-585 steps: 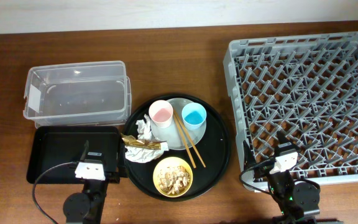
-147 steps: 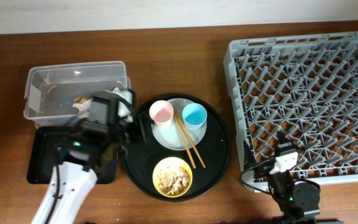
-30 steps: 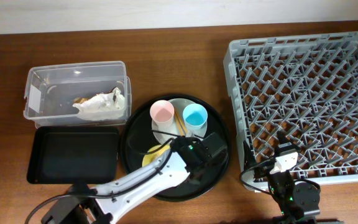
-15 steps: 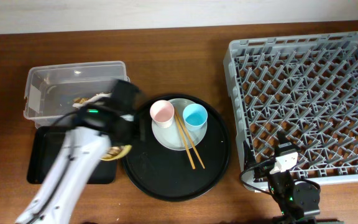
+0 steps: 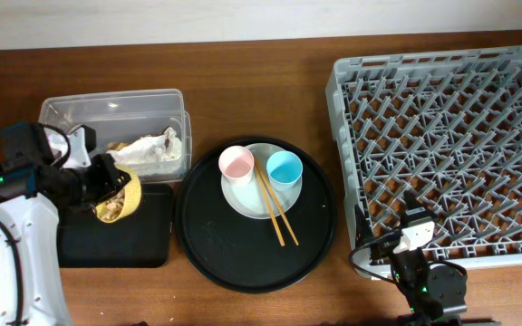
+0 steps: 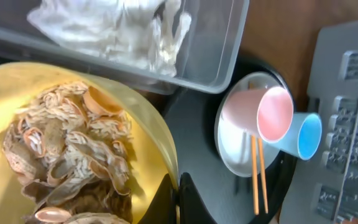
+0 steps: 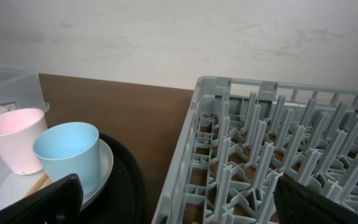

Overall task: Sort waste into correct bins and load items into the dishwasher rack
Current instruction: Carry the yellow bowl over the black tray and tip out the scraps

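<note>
Left end effector [image 5: 105, 184]: clenched on rim of small yellow bowl [image 5: 130, 192], food scraps [image 6: 67, 162] inside, shallow black tray [image 5: 143, 237] beneath. Right end effector [image 7: 176, 190]: released, fingers [image 7: 42, 202] spread, dishwasher rack [image 5: 442, 145] just ahead

A reddish-brown wooden table [image 5: 261, 68] with fine grain running lengthwise fills nearly the whole overhead view, its surface smooth and slightly glossy. Beyond its far edge lies a pale off-white wall [image 5: 152, 18], seen from above only as a narrow strip along the top. From the right wrist camera the same wall rises behind the table, matt and plaster-like, with faint grey smudges and scuffs across it. The light is soft and even, leaving only short, weak shadows on the wood, and the wall looks evenly lit from side to side.
</note>
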